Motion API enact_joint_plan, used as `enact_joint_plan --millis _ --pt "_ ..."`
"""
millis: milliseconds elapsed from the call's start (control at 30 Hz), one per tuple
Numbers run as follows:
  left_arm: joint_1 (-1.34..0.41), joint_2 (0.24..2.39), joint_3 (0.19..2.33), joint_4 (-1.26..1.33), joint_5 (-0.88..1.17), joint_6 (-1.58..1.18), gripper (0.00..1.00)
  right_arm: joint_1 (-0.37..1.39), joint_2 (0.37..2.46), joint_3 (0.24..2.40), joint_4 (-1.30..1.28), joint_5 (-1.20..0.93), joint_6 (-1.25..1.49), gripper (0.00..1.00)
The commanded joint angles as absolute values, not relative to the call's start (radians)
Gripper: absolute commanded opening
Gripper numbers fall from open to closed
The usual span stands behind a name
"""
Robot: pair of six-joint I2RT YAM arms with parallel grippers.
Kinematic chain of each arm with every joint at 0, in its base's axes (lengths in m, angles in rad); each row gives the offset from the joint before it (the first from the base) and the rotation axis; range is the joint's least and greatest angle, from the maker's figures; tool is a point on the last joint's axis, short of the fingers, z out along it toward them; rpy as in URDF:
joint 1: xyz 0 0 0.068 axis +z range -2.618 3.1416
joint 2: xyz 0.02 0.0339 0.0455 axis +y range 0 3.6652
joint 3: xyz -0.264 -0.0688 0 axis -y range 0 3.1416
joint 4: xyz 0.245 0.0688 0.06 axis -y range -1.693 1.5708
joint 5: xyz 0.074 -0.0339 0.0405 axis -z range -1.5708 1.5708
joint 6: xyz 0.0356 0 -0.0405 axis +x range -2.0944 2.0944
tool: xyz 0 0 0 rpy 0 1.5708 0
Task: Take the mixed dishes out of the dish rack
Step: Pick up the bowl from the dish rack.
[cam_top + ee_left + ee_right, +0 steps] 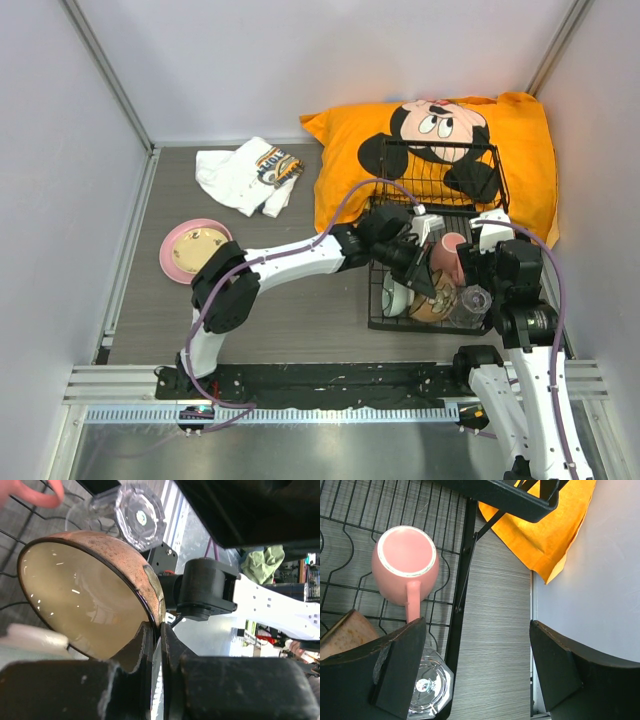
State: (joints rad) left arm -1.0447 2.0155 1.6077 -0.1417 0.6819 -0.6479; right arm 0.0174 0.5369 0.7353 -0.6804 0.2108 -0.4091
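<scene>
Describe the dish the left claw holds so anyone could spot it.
Find the black dish rack by the orange pillow. At its near end, between a pale bowl and a clear glass, sits the brown bowl on edge: speckled rust outside, glossy tan inside.

Grey wood-grain surface (300,320) was boxed in by plain pale walls (300,60) on three sides, with aluminium posts (105,70) in the back corners, a silver extrusion rail (100,385) along the near edge, and flat, even lighting.
</scene>
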Motion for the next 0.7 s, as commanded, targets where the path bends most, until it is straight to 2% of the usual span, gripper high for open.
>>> enact_joint_plan --millis 0,667 --pt "-1.006 1.919 1.712 -0.080 0.693 -0.637 0.00 0.012 0.540 0.724 -0.626 0.216 -0.413 0.88" --pt "-0.999 1.944 1.792 -0.081 0.747 -0.700 0.00 0.014 0.554 0.721 -0.618 0.230 -0.410 0.87"
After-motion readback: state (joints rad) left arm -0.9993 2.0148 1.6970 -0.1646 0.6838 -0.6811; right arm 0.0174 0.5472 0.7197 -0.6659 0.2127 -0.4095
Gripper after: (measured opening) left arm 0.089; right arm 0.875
